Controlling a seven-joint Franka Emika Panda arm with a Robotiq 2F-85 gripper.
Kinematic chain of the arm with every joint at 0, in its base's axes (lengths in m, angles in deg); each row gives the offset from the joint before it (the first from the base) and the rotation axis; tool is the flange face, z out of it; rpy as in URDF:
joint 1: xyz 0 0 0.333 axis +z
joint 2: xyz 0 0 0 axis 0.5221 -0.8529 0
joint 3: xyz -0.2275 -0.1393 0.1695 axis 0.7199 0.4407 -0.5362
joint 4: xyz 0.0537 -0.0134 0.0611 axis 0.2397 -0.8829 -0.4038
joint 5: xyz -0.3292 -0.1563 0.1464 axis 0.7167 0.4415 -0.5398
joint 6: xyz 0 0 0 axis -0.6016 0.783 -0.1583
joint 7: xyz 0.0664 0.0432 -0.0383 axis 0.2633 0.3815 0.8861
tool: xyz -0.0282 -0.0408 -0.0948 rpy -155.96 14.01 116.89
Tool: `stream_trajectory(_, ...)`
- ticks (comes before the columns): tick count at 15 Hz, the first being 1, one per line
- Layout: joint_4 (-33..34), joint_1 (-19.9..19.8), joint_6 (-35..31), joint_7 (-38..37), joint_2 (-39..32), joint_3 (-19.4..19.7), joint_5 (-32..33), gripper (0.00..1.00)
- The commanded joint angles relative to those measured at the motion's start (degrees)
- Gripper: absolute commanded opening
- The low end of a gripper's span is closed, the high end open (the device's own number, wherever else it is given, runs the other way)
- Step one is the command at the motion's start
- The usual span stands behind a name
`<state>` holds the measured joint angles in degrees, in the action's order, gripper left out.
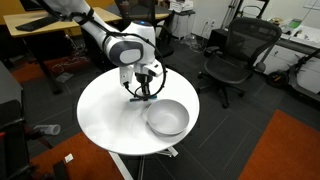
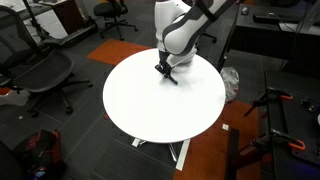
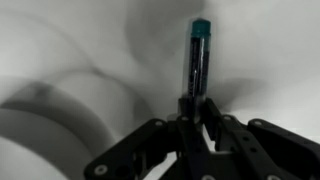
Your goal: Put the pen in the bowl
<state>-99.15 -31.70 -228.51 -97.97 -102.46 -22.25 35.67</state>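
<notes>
The gripper (image 3: 196, 106) was clamped on the pen (image 3: 196, 60), with both fingers pressed against the lower part of its dark body. In the wrist view, the pen projected straight out beyond the fingertips, its teal-blue end farthest from the gripper.

In both exterior views, the gripper (image 1: 146, 91) pointed downward, low over the round white table (image 1: 105, 115). The bowl (image 1: 160, 126) stood upright on the same table, near the gripper and apart from it. The pen was outside the bowl.

In an exterior view, a short dark line below the gripper (image 2: 166, 72) was probably the pen (image 2: 174, 79); the resolution was too low to confirm whether its tip touched the table (image 2: 150, 115)
</notes>
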Motion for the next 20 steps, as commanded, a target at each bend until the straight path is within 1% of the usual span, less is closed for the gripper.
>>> stream_trajectory(1, 0.3, 0.5, 0.5, -1.3, 1.2, 0.8, -0.9, 0.05)
stream_trajectory(8, -1.0, -0.5, 1.3, 0.3, 9.9, 1.2, -0.7, 0.05)
stream_trajectory(13, 0.1, -1.6, 1.2, -0.7, 14.4, 2.8, -0.2, 0.05)
stream_trajectory(17, 1.6, -3.3, 1.9, -0.7, 15.1, 4.0, -0.2, 0.05)
stream_trajectory(20, 2.7, -5.0, 2.9, -0.4, 14.0, 4.3, -0.5, 0.05)
